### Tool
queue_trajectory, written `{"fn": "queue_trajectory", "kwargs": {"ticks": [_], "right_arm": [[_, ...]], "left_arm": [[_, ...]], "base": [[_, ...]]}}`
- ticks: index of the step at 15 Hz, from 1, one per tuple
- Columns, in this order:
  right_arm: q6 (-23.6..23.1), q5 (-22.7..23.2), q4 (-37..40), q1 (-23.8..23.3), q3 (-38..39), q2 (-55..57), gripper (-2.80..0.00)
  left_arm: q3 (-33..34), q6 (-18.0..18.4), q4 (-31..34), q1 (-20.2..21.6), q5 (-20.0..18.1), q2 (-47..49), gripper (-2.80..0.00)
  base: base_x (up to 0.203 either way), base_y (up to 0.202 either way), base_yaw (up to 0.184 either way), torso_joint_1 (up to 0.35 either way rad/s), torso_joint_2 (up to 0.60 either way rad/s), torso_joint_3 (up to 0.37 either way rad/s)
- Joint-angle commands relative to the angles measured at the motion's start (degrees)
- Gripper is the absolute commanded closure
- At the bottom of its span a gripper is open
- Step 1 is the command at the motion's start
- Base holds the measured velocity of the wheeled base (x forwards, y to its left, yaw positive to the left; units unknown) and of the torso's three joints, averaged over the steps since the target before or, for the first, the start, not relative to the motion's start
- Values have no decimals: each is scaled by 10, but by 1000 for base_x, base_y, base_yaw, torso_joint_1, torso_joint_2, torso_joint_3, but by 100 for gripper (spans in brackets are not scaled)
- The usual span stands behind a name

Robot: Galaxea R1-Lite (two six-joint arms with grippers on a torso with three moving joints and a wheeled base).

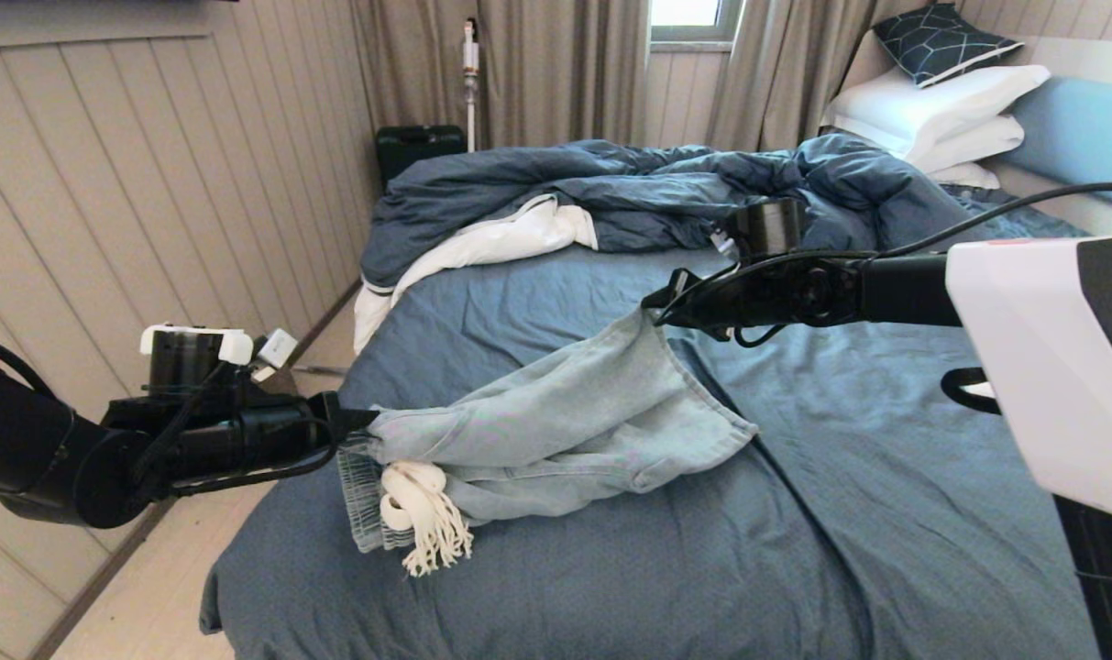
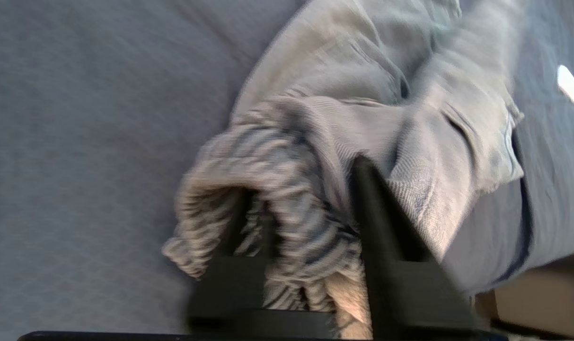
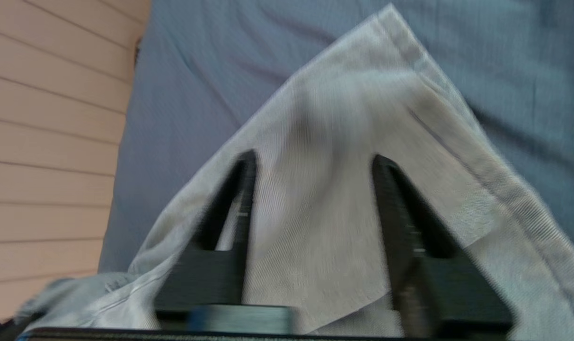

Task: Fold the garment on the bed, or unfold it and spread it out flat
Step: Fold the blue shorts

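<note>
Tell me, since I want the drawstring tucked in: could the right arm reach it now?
Probably not yet: the right tool is only now letting go of a corner of the shorts, and the drawstring hangs by the left tool.

no readable text, labels, brands, numbers, signs anywhere

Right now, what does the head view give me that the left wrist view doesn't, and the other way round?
Only the head view shows the right gripper letting go of a hem corner of the denim shorts, the tasselled drawstring, the rumpled duvet and pillows. Only the left wrist view shows the gathered waistband bunched between the fingers up close. Both show the left gripper at the shorts above the bed sheet.
</note>
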Motion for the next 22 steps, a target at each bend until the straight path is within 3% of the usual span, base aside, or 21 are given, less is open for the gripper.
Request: {"fn": "queue_trajectory", "kwargs": {"ticks": [1,5,8,10,11,12,17,22], "right_arm": [[1,2,-3,-2,0,1,-280],[3,1,0,-5,1,-12,-280],[8,0,10,-5,4,-26,-280],[8,0,23,-5,16,-42,-280],[8,0,23,-5,16,-42,-280],[8,0,23,-5,24,-52,-280],[8,0,23,-6,40,-55,-280],[8,0,22,-7,43,-62,-280]], "left_arm": [[3,0,-3,-5,-2,-5,-280],[6,-1,-18,-3,4,-8,-280],[4,-1,-29,-2,37,-9,-280],[4,-1,-48,-2,81,-10,-280],[4,-1,-49,-2,82,-10,-280],[3,0,-62,2,109,-14,-280],[13,4,-66,-12,112,-6,-280],[14,3,-68,1,121,-18,-280]], "base": [[0,0,0,0,0,0],[0,0,0,0,0,0],[0,0,0,0,0,0],[0,0,0,0,0,0],[0,0,0,0,0,0],[0,0,0,0,0,0],[0,0,0,0,0,0],[0,0,0,0,0,0]]}}
